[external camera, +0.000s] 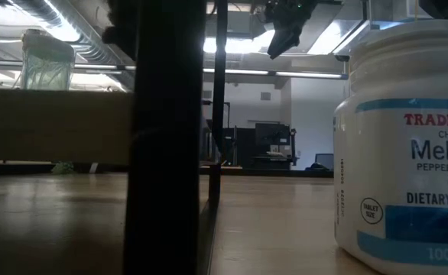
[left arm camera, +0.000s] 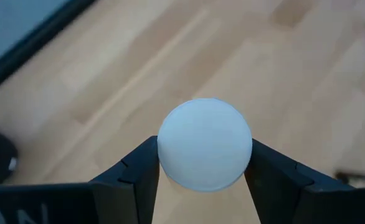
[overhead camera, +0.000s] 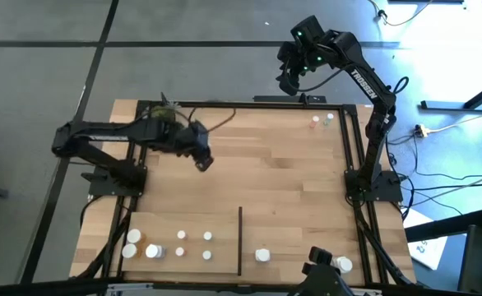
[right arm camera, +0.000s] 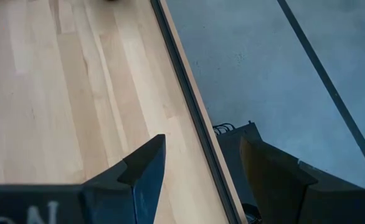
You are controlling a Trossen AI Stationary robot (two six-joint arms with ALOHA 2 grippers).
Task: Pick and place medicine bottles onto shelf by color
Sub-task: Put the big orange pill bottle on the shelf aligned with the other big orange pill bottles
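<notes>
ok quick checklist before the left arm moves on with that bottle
1. Grip: left gripper has its fingers closed on either side of a white-capped bottle - ok.
2. Bottle colour: only the white cap shows, the body is hidden - cannot tell, so the target side is unsettled.
3. Shelf divider: the black divider strip is visible, with bottles standing on both sides - ok.
4. Free space left of the strip: bare wood beside the group there - ok.
5. Right gripper: open, empty, raised past the table's far edge, out of the path - ok.
6. Plant: close to the left arm - cannot tell whether it clears.
</notes>
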